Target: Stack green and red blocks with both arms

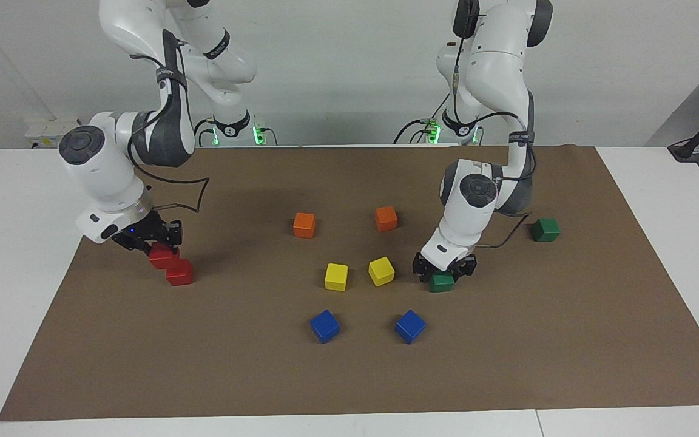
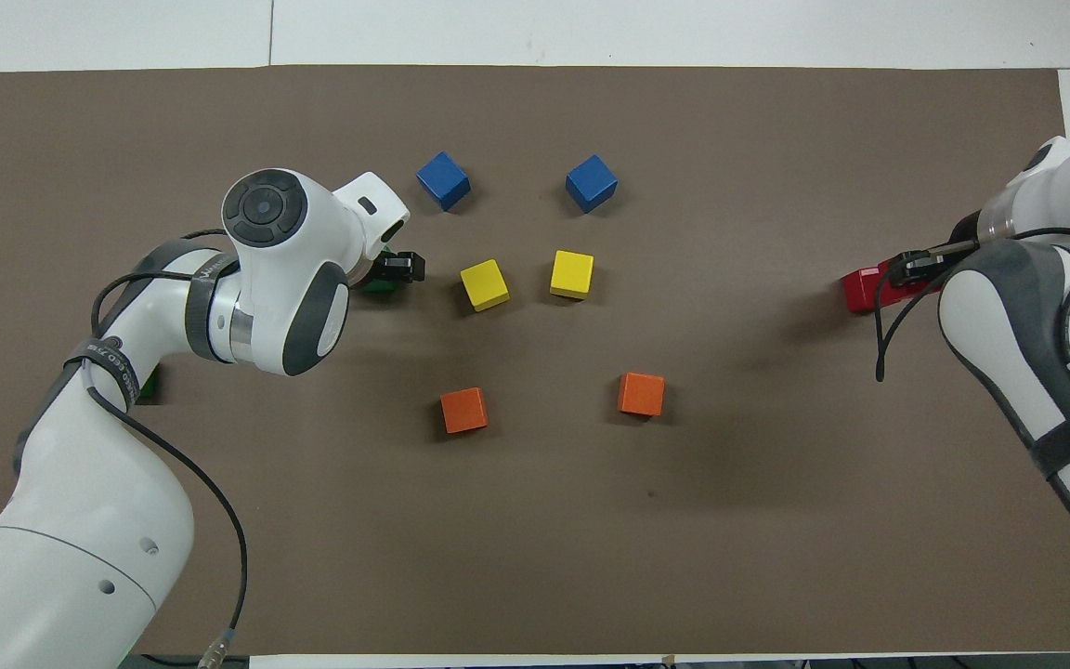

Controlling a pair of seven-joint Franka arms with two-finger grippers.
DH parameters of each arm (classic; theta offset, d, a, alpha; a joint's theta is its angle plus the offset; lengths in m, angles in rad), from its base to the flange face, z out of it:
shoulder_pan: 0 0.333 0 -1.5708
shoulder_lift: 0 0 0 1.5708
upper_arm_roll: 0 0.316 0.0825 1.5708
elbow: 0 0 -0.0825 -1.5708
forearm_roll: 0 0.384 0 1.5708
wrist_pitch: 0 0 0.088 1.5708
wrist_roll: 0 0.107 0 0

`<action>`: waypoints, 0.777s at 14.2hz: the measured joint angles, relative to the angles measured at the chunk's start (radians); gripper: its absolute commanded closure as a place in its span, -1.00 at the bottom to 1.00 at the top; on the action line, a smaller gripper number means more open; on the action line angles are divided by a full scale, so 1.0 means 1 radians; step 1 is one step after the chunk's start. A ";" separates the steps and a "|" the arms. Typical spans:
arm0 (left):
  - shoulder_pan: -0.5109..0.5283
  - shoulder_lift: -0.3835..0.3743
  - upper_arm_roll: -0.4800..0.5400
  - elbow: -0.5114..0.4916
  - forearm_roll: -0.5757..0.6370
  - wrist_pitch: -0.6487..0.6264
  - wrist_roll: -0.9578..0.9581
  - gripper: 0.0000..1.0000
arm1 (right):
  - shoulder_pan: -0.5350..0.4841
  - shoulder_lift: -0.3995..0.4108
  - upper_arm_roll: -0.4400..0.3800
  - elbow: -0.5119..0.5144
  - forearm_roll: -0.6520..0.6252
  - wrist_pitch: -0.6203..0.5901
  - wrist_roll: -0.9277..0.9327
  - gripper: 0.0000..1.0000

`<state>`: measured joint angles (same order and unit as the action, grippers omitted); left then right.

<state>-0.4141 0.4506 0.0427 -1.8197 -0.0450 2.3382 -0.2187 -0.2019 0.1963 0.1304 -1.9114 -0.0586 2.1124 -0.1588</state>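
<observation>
Left gripper [image 1: 445, 271] is closing around my dark green matte cube [image 1: 441, 282]; right gripper [image 1: 154, 241] clamps bright red matte cube [image 1: 160, 255] nr right-arm table edge.

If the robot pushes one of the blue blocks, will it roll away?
Probably not: the blue block is a flat-sided cube, so it would likely slide on the brown mat. It looks stiff and small, so probably light and unlikely to tip.

two red blocks [image 1: 170, 264], two green blocks [image 1: 545, 230], two orange cubes [image 1: 304, 225], two yellow cubes [image 1: 336, 277], two blue cubes [image 1: 324, 326]
</observation>
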 measured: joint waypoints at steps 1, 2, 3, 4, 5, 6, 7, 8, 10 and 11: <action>0.000 0.000 0.001 0.000 0.004 -0.006 0.000 1.00 | 0.000 0.000 0.000 -0.010 0.000 0.014 0.000 1.00; 0.000 0.000 0.002 0.002 0.008 -0.014 0.000 1.00 | 0.000 0.000 0.000 -0.017 0.000 0.025 0.000 1.00; 0.000 -0.001 0.003 0.004 0.009 -0.025 0.000 1.00 | 0.000 0.000 0.000 -0.023 0.000 0.032 0.000 1.00; 0.003 -0.004 0.006 0.009 0.009 -0.042 0.000 1.00 | 0.000 0.000 0.000 -0.029 0.000 0.036 0.000 1.00; 0.009 -0.011 0.010 0.019 0.009 -0.064 0.000 1.00 | 0.000 0.000 0.000 -0.035 0.000 0.043 0.000 1.00; 0.023 -0.029 0.012 0.030 0.009 -0.098 -0.001 1.00 | 0.000 0.000 0.000 -0.042 0.000 0.053 0.000 1.00; 0.042 -0.056 0.013 0.041 0.008 -0.134 -0.001 1.00 | 0.000 0.000 0.000 -0.047 0.000 0.058 0.000 1.00; 0.069 -0.095 0.014 0.049 0.008 -0.182 -0.001 1.00 | 0.000 0.000 0.000 -0.051 0.000 0.061 0.000 1.00; 0.132 -0.190 0.016 0.052 0.008 -0.295 0.013 1.00 | 0.000 0.000 0.000 -0.053 0.000 0.064 0.000 1.00; 0.165 -0.235 0.016 0.050 0.008 -0.347 0.046 1.00 | 0.000 0.000 0.000 -0.053 0.000 0.065 0.000 1.00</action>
<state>-0.2490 0.2157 0.0589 -1.7700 -0.0367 1.9916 -0.1731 -0.2019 0.1963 0.1304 -1.9648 -0.0585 2.1775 -0.1587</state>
